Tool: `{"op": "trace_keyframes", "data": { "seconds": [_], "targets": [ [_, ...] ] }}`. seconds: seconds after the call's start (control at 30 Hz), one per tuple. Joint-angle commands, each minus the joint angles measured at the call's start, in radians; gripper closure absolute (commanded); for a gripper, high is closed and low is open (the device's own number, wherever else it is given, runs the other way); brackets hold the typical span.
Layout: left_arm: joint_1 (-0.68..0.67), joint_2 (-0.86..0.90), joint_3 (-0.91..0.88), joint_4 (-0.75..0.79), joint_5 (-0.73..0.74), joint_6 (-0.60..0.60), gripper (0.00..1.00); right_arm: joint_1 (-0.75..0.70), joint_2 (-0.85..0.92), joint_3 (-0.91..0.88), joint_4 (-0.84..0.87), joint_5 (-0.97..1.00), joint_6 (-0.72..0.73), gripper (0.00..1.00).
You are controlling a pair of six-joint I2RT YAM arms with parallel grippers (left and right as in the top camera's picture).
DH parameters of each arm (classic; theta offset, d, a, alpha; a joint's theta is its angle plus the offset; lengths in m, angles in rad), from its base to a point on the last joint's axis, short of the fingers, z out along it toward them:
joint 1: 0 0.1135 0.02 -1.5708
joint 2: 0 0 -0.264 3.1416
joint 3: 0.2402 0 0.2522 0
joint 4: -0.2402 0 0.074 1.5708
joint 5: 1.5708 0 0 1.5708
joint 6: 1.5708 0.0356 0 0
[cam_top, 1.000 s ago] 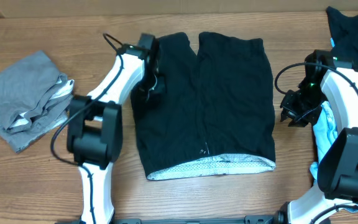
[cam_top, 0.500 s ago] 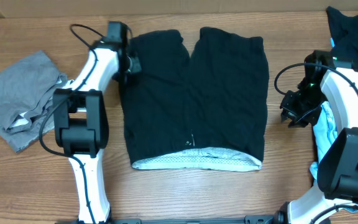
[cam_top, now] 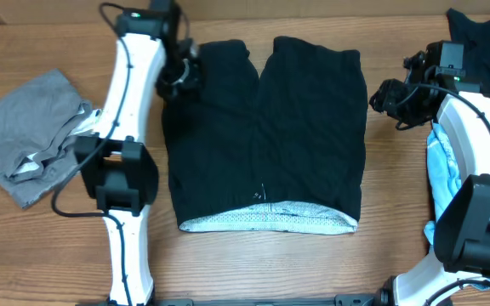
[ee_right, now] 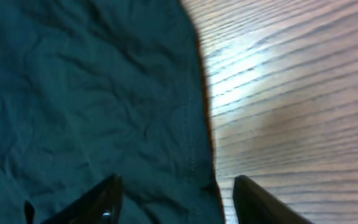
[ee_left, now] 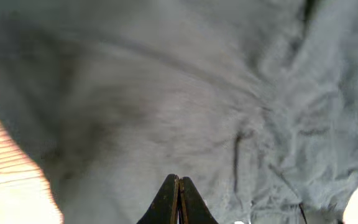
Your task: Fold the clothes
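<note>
Black shorts [cam_top: 266,136] lie flat in the middle of the table, legs toward the far edge, the white mesh-lined waistband [cam_top: 266,219] toward the front. My left gripper [cam_top: 181,81] is shut with nothing visible between its jaws [ee_left: 179,182], over the far left leg of the shorts [ee_left: 166,99]. My right gripper [cam_top: 381,95] is open and empty at the far right leg. In the right wrist view its fingers [ee_right: 179,193] straddle the side edge of the shorts [ee_right: 92,93], with bare wood to the right.
A crumpled grey garment [cam_top: 32,136] lies at the left of the table. A pile of clothes sits at the right edge: light blue fabric [cam_top: 449,170] and a dark garment [cam_top: 483,42]. The wooden table [cam_top: 262,263] shows in front of the shorts.
The shorts slid left with my left gripper, then stayed put while that gripper moved away toward the far edge. My right gripper moved from the table's right side up to the shorts' far right leg.
</note>
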Motion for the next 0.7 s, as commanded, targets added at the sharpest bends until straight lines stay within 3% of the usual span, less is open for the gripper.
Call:
{"op": "trace_keyframes", "data": {
  "seconds": [0.0, 0.23, 0.47, 0.67],
  "targets": [
    [-0.094, -0.004, 0.024, -0.009, -0.010, 0.049, 0.95, 0.004, -0.005, 0.018, -0.031, -0.023, -0.026, 0.34],
    [-0.398, -0.013, 0.023, -0.047, -0.127, 0.112, 0.95, -0.109, -0.007, 0.090, -0.192, 0.018, 0.027, 0.26],
    [-0.635, 0.002, -0.015, 0.111, -0.125, 0.119, 0.95, -0.200, -0.007, 0.122, -0.331, 0.018, 0.026, 0.27],
    [-0.761, 0.002, -0.214, 0.234, -0.093, 0.089, 0.92, -0.200, -0.006, 0.122, -0.373, 0.018, 0.026, 0.27]
  ]
}}
